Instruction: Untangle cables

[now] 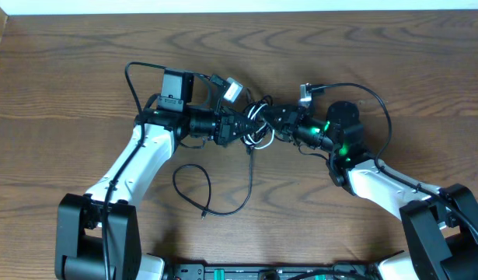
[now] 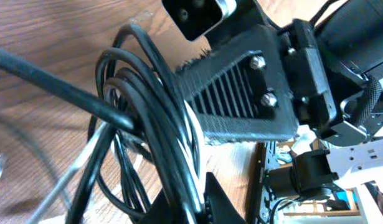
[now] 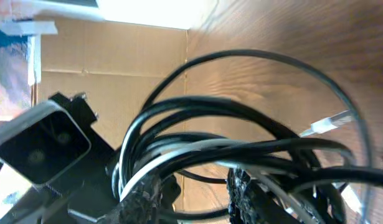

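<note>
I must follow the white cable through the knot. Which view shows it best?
Right wrist: the white cable runs long among the black cables. Overhead shows only small loops; left wrist, a sliver behind black ones.

**Two robot arms meet claw to claw**

The left arm [image 1: 137,167] rises from the lower left, its white forearm angled inward and its black wrist turned to point right. The left claw [image 1: 242,131] is clamped tight, and the cables [image 1: 258,124] run between its tips. The right arm [image 1: 378,180] comes from the lower right, bends at a green-lit joint and points left. The right claw [image 1: 270,122] sits just beside the other, and its two fingers [image 3: 141,199] stand apart with a gap between them.
</note>
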{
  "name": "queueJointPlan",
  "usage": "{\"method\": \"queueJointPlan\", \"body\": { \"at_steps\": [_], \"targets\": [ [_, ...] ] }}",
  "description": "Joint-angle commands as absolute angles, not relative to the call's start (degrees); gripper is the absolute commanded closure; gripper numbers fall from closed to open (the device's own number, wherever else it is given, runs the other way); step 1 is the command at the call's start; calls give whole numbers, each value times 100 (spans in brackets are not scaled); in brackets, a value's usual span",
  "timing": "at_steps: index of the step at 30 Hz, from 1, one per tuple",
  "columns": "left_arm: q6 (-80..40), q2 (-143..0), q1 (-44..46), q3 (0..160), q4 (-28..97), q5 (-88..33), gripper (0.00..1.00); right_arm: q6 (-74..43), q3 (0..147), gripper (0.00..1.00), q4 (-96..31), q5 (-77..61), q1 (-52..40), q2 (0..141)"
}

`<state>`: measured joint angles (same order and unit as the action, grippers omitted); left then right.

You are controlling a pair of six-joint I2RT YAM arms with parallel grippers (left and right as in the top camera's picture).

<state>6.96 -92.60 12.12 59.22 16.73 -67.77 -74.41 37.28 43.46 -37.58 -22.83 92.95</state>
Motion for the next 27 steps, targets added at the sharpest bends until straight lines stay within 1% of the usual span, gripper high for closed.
{"method": "queueJointPlan", "body": {
  "at_steps": [1,6,9,15,18,21,24,27],
  "targets": [
    [963,-9242,1225,5944,1730,-7140,92,-7540,3743,71,4449,-3413,-2250,9312],
    [1726,-9244,1232,5944,2056,-7140,93,-7592,3743,73,4724,-3671,-2097,9312],
    [1837,-9244,1262,5944,2053,-7137,93,-7625,3743,74,4574,-3726,-2121,9312],
    [2104,-9249,1573,5944,2051,-7135,92,-7644,3743,73,4390,-3546,-2259,9312],
    [2259,-9249,1726,5944,2051,-7135,92,-7913,3743,73,4390,-3524,-2290,9312],
    [2399,-9249,1800,5944,2051,-7116,93,-8283,3743,71,4390,-3529,-2331,9312],
    [2397,-9249,1798,5944,2053,-7024,92,-8667,3743,64,4392,-3610,-2377,9312],
    [2397,-9249,1798,5944,2056,-6899,93,-8892,3743,63,4394,-3638,-2473,9312]
  ]
}}
